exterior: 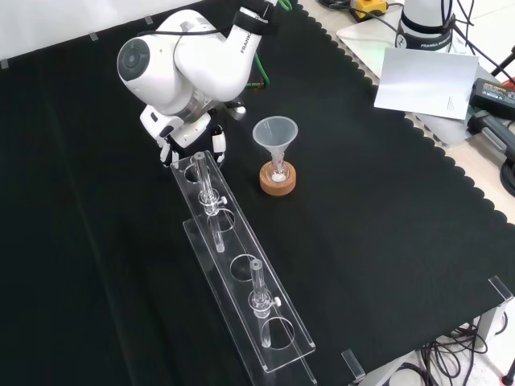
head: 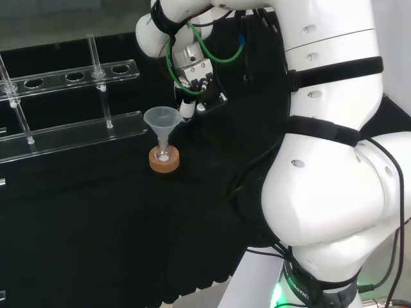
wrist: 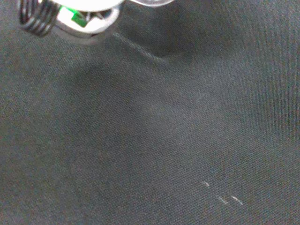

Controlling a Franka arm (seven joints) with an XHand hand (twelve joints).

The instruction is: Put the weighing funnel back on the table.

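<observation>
The hand (head: 194, 90) hangs low over the black cloth, just behind and right of the funnel (head: 159, 120) in the head view. From the front, the hand (exterior: 191, 135) sits at the far end of the clear rack (exterior: 241, 269), left of the funnel (exterior: 275, 132). That funnel stands mouth up in a small flask on a cork ring (exterior: 278, 182). Close cloth shows in the wrist view, with a faint straight clear edge (wrist: 140, 49) and a few small glints (wrist: 222, 200); I cannot tell what piece they belong to. A blurred part of the hand (wrist: 70, 18) is also there.
The clear rack (head: 70, 131), with holes and upright glass tubes, lies along the left of the head view, close to the hand. Papers and cables (exterior: 422, 80) lie off the cloth at the front view's upper right. The arm's white links (head: 334, 160) take up the head view's right.
</observation>
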